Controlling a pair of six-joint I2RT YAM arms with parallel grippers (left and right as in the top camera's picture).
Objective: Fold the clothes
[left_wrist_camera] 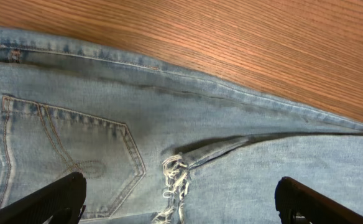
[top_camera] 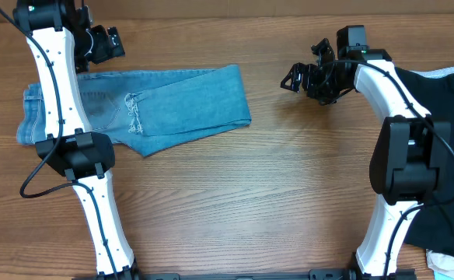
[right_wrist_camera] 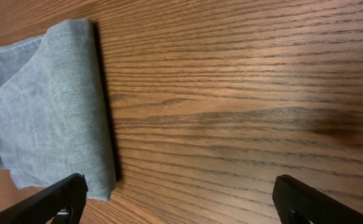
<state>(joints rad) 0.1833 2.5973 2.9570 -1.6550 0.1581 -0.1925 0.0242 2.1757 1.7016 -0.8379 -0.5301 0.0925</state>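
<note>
The clothes, light blue denim jeans (top_camera: 172,105), lie folded across the left half of the table, with the frayed hem (top_camera: 134,117) on top. My left gripper (top_camera: 112,45) hovers over their far edge, open and empty. In the left wrist view the back pocket (left_wrist_camera: 76,155) and frayed threads (left_wrist_camera: 175,180) lie under the wide-spread left gripper (left_wrist_camera: 181,208). My right gripper (top_camera: 303,68) is open above bare wood, just right of the jeans' folded end (right_wrist_camera: 57,106). In the right wrist view nothing sits between the fingers of the right gripper (right_wrist_camera: 181,208).
A black garment (top_camera: 445,117) lies at the right edge of the table, behind the right arm. A bit of white cloth (top_camera: 452,264) shows at the bottom right corner. Bare wood table (top_camera: 250,194) stretches in front of the jeans.
</note>
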